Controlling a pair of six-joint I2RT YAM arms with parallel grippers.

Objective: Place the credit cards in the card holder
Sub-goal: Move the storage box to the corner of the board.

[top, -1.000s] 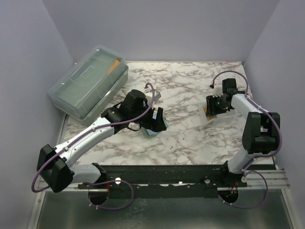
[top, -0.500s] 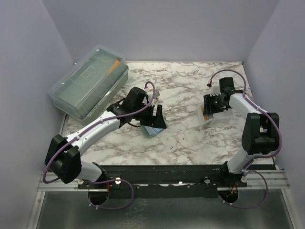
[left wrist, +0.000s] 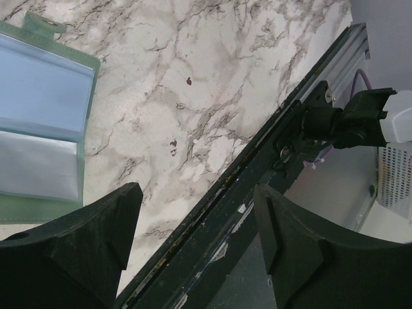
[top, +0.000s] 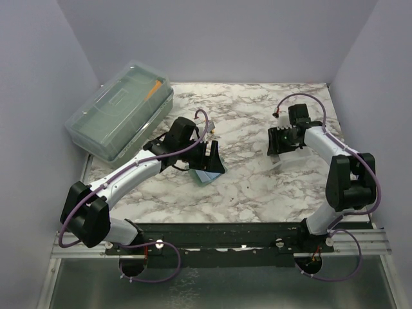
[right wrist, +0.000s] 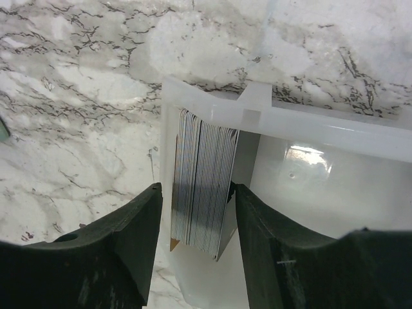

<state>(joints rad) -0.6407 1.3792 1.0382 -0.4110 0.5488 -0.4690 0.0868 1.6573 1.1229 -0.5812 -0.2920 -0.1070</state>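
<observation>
- Top view: you see the left gripper [top: 210, 164] raised over the marble table [top: 251, 187], near the centre. A pale blue corner of the card holder [top: 205, 176] pokes out under its fingers.
- Left wrist view: this gives you what the top view hides. The card holder lies unfolded and flat on the marble at the left edge of the frame. Its sage-green border frames 2 clear bluish pockets, and no card can be made out in them.
- Left gripper, wrist view: its jaws stand wide apart with nothing between them. The holder sits off to one side of the gap, not inside it. The dark base rail [left wrist: 257, 167] crosses the frame diagonally.
- Top view, right side: the right gripper [top: 279, 143] points down over the far right part of the table. What lies under it is too covered to read from here.
- Right wrist view: only here do you see the credit cards [right wrist: 203, 174]. They form a tight stack standing on edge in a narrow end compartment of a white tray [right wrist: 322, 129].
- Right gripper, wrist view: its jaws are partly apart and straddle the stack, 1 finger on each side. You cannot tell whether the pads touch the cards or the tray walls.
- Top view, far left: a translucent lidded box [top: 119, 109] rests well apart from both grippers.
</observation>
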